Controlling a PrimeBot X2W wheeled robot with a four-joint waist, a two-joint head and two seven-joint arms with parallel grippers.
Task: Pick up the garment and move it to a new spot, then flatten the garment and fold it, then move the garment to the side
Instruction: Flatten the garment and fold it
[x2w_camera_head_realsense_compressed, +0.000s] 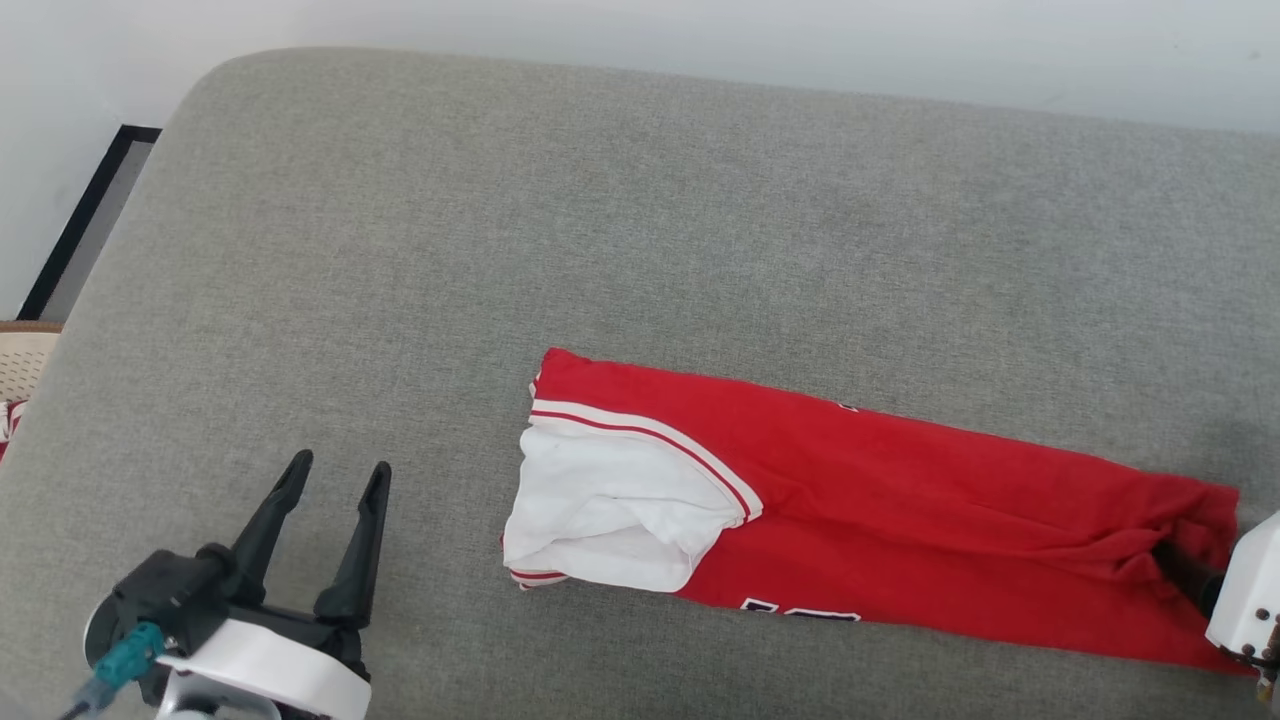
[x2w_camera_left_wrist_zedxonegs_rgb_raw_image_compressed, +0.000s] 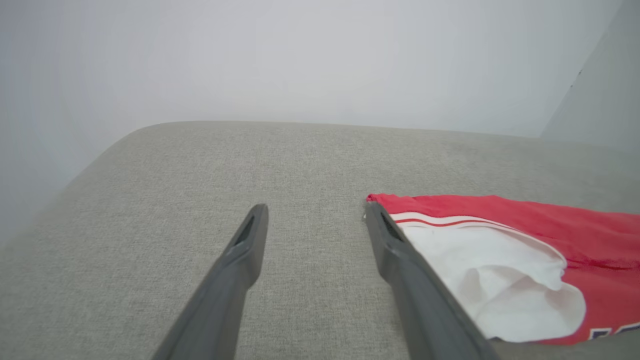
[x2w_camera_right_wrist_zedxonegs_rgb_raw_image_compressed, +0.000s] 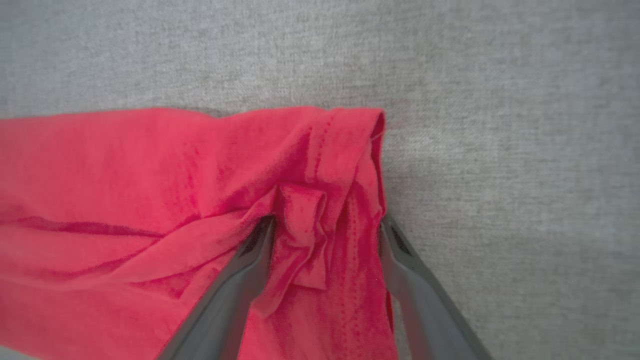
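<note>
Folded lengthwise into a long narrow strip: red garment (x2w_camera_head_realsense_compressed: 900, 500), flat on grey cushion (x2w_camera_head_realsense_compressed: 600, 200), white striped-trim sleeve on top at left end (right end bunched).

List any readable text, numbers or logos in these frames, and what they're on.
No text reads in full.
On the garment, near edge: black white-outlined characters, folded under so only their tops show; unreadable.
Left wrist view: the characters are cut off at the picture's edge; unreadable.
Small dark mark at the garment's far edge: too small to read.
</note>
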